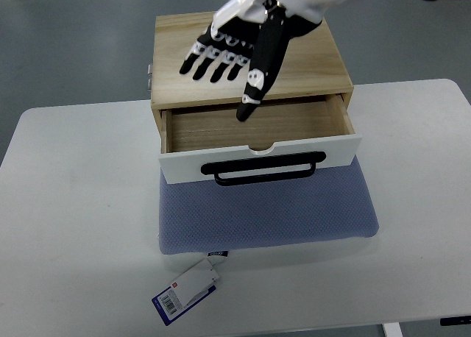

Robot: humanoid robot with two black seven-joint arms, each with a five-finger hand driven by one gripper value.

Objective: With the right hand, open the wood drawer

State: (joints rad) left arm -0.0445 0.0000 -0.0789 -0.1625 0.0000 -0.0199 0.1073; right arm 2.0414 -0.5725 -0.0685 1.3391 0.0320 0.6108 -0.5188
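White tabletop (66,204) fills the near part of the top view, and on it, close to the front edge, lies a small tag (186,291) printed in blue, white and red, with a barcode on it. Just beyond the tag sits a blue-grey fabric cushion (265,212), to which the tag seems attached near a dark label on its front edge.

On the cushion's far part stands the wood drawer box (309,65) — a light wooden case with one drawer (257,131). It stands pulled out toward the camera, its bare wooden inside showing. Its white front panel (261,160) carries a black bar handle (268,168), and a shallow notch is cut in the panel's top edge.

Farthest back, the right hand (235,50) hangs over the box top, its arm entering from the upper right. The black fingers (213,61) are stretched out and spread, pointing left and toward the camera, grasping nothing. The thumb (254,90) reaches down past the box's front edge, its tip over the open cavity — well apart from the handle. Whether any finger touches the wood cannot be told.
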